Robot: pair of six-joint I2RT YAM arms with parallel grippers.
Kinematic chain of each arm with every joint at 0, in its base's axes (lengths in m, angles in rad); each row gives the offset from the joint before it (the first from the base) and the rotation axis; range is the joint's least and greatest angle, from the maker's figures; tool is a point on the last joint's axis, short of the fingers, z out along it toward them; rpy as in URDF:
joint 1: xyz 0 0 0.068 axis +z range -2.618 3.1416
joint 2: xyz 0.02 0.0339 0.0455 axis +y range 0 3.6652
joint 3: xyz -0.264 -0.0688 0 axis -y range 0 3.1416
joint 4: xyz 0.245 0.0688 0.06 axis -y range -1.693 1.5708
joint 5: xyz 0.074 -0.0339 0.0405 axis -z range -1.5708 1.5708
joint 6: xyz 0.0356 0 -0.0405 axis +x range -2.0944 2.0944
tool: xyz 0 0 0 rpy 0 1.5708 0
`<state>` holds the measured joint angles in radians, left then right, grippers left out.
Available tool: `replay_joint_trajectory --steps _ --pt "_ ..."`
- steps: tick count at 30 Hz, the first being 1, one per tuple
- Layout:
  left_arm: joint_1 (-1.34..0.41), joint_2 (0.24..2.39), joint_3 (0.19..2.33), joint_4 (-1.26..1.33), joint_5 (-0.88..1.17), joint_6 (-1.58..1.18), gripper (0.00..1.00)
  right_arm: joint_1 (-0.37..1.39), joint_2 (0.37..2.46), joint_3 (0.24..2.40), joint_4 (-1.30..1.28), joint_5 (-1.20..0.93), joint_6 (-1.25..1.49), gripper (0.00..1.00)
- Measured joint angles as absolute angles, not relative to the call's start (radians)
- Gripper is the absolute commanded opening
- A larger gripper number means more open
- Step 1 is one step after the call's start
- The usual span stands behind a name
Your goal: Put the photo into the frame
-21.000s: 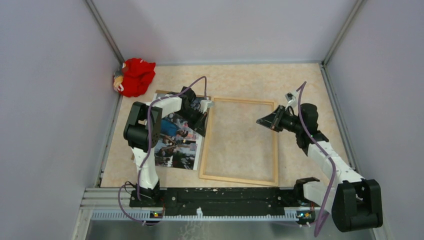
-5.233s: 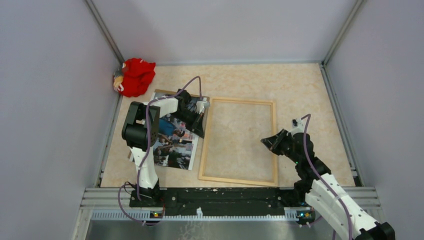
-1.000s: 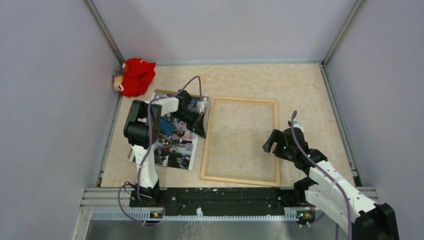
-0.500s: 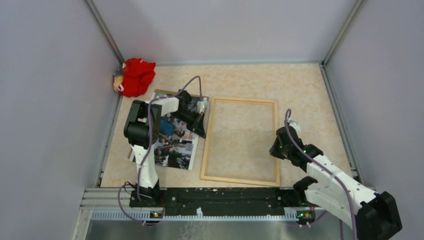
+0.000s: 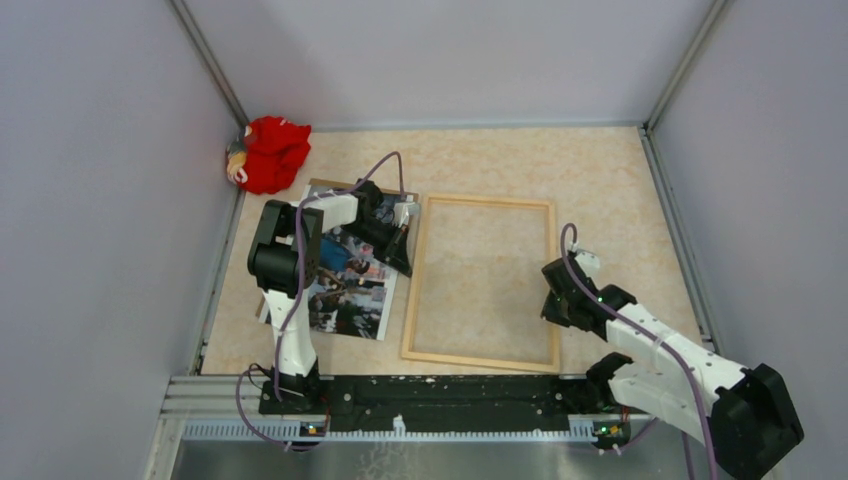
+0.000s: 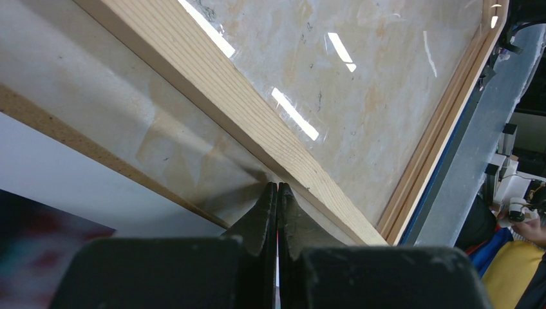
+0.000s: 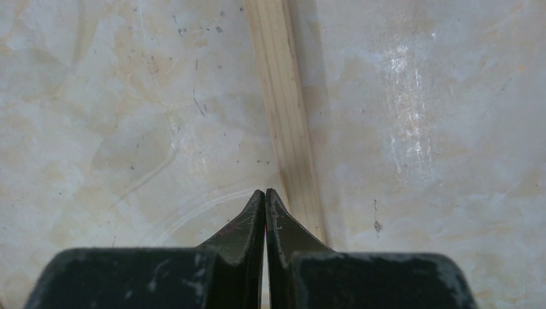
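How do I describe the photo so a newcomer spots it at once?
Start at the red bundle in the far left corner. Just nearer, left of the light-wood frame, lies the photo. It alone is printed, a dark crowded picture with a white border; the board under its far end is plain brown.

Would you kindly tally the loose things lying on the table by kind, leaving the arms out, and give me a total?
Photo: 1
Picture frame: 1
Brown backing board: 1
Red soft toy: 1
Total: 4
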<state>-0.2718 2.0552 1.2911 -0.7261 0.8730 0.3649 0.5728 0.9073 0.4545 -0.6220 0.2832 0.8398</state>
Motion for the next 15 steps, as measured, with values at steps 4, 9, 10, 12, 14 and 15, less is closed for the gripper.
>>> replay_joint_trajectory --steps 4,9,10,12,14,15 --pt "-0.272 2.056 1.291 -0.727 0.873 0.365 0.0 0.58 0.924 0.455 -0.615 0.288 0.849 0.0" --pt "-0.272 2.058 1.293 -0.729 0.875 0.365 0.0 0.59 0.96 0.454 -0.588 0.289 0.857 0.0" --pt "-0.272 2.058 1.293 -0.729 0.875 0.365 0.0 0.593 0.969 0.454 -0.582 0.289 0.858 0.0" --pt "-0.272 2.058 1.293 -0.729 0.875 0.365 0.0 0.596 0.984 0.455 -0.57 0.289 0.859 0.0" --pt "-0.272 2.058 1.293 -0.729 0.875 0.365 0.0 0.598 0.994 0.455 -0.566 0.292 0.861 0.0" --pt "-0.272 2.058 1.293 -0.729 0.875 0.365 0.0 0.599 0.995 0.455 -0.565 0.294 0.861 0.0"
